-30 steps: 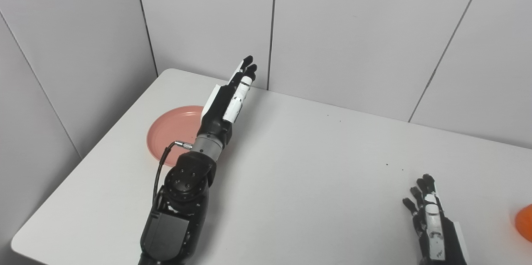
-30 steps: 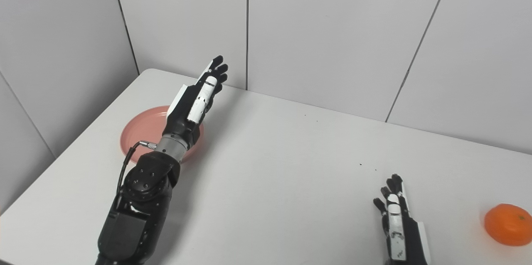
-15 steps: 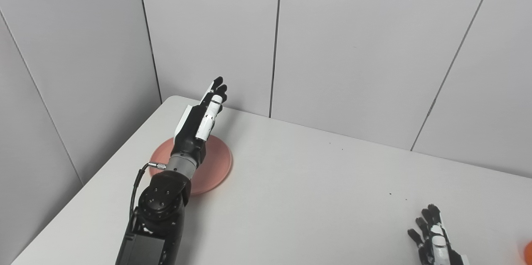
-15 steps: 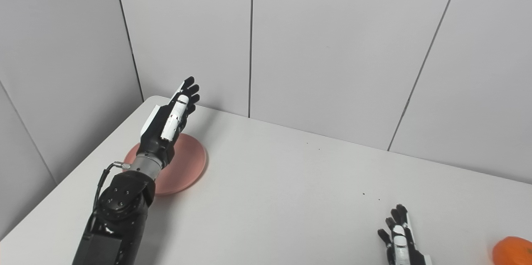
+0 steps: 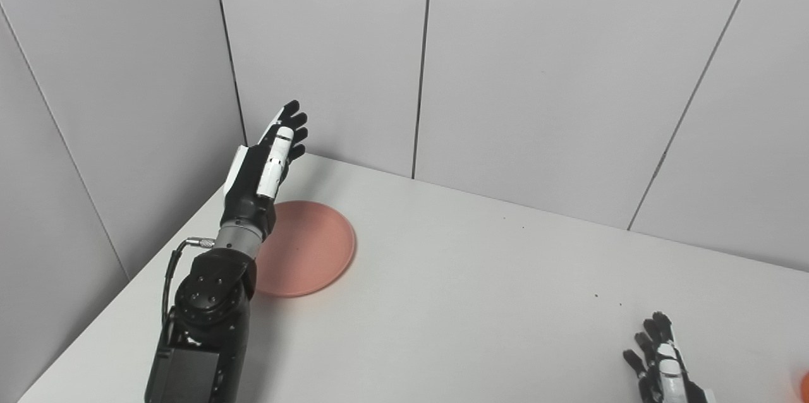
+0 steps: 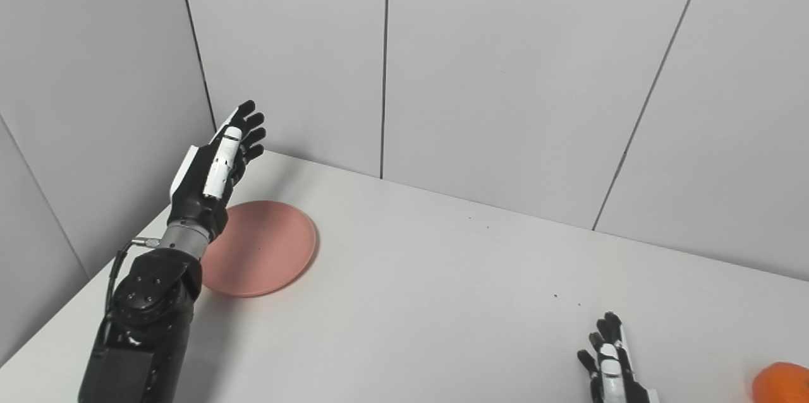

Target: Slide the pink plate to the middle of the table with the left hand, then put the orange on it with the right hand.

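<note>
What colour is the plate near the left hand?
Pink; the plate shows best in the right eye view.

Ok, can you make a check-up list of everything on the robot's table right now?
Surface: white table, a few tiny dark specks.
Job's things: pink plate at the left, not yet in the middle, bare; orange at the right edge of view, apart from the plate.
Clutter: nothing seen.
Hands: left hand open, raised at the plate's left side; right hand open, low, near the orange.
Cables: black cable at the left wrist.
Surroundings: grey wall panels.
</note>
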`<state>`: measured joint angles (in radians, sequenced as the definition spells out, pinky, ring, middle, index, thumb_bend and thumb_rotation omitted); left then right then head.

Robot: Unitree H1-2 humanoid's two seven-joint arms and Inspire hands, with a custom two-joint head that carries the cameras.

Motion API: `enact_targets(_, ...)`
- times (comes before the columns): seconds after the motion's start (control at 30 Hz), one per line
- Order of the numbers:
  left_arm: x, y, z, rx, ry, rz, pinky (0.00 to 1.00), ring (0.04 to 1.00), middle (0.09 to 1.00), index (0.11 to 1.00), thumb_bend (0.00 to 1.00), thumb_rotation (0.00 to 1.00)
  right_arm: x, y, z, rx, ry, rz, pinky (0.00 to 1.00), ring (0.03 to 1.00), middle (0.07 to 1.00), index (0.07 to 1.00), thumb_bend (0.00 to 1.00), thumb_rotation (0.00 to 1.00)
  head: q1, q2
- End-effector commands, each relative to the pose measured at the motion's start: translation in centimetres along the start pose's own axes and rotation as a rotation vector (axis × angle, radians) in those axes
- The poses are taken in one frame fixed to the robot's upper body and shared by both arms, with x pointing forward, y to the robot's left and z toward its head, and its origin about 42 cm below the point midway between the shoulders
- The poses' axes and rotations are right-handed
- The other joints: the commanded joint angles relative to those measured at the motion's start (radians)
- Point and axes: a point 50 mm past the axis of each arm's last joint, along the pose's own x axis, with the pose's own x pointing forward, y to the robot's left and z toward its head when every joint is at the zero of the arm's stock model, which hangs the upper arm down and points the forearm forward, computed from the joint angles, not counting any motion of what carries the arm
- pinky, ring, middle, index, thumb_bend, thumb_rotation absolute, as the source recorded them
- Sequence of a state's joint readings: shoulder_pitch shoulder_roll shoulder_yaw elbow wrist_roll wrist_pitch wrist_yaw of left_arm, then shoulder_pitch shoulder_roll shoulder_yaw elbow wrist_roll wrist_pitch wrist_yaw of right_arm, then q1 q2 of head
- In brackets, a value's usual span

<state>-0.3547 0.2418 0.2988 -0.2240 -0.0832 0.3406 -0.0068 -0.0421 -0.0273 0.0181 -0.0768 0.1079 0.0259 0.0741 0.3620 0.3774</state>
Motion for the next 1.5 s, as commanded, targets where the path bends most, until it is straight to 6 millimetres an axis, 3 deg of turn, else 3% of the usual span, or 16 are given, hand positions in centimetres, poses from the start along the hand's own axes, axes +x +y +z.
enact_targets(0.0,0.7,1.0,1.6,0.015,-0.052,0.011,0.94,0.940,0.944,0.921,0.38,1.00,0.1,-0.2,0.9,-0.007,-0.030,-0.002,1.00,0.996,0.999,1.000,0.12,1.00,0.003,0.002)
enact_targets(0.63,-0.7,5.1,0.3,0.013,0.036,0.087,0.94,0.936,0.940,0.927,0.32,1.00,-0.2,-0.3,1.3,0.003,-0.023,0.000,1.00,1.000,1.000,1.000,0.12,1.00,0.016,0.020)
enact_targets(1.47,-1.6,8.8,-2.5,-0.080,0.105,0.172,0.97,0.946,0.944,0.931,0.28,1.00,-0.4,-0.4,1.8,-0.004,-0.008,-0.006,1.00,1.000,1.000,1.000,0.11,1.00,0.033,0.026)
